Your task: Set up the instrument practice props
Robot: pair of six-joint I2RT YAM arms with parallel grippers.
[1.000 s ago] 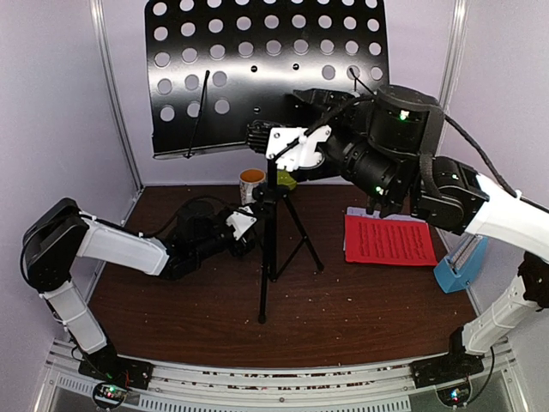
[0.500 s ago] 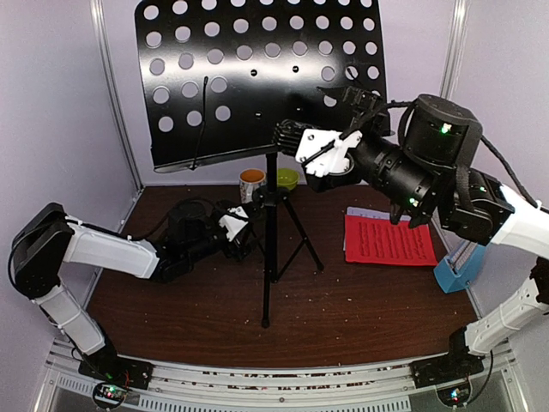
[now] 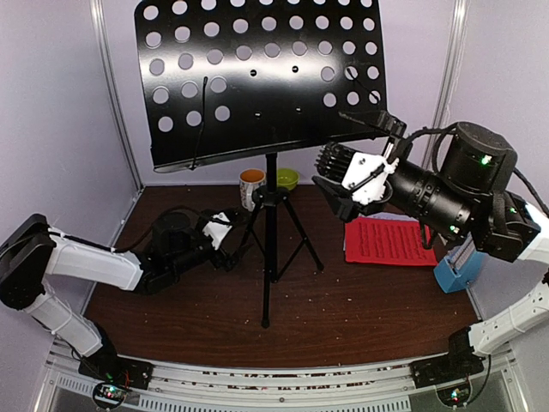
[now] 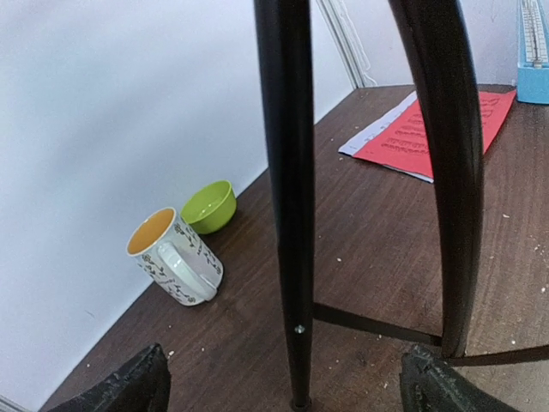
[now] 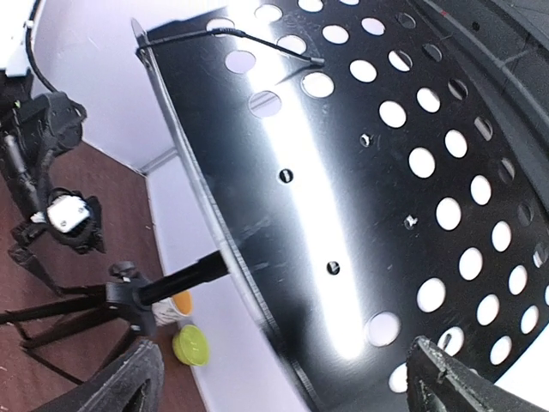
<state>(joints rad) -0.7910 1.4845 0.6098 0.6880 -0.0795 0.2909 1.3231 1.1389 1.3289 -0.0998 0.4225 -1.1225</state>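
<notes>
We see the black tripod music stand [image 3: 268,81] upright mid-table, the red sheet-music page [image 3: 390,242] flat to its right, and the light-blue metronome [image 3: 455,273] at the table's right edge. Our right gripper [image 3: 331,178] gapes wide below the desk's right corner. Our left gripper [image 3: 227,233] is spread wide beside the tripod legs.

Before me, on the table [image 3: 360,309], the music stand [image 3: 266,120] stands centrally; mug [image 3: 250,184] and bowl [image 3: 287,178] behind it, sheet-music pages [image 3: 390,242] and metronome [image 3: 453,271] right of it.

The music stand [image 5: 343,197] is glossy black perforated metal. The table [image 3: 360,300] is dark, crumb-speckled wood. The red pages [image 3: 390,240] look like matt paper. The mug [image 4: 176,257] is glossy.
</notes>
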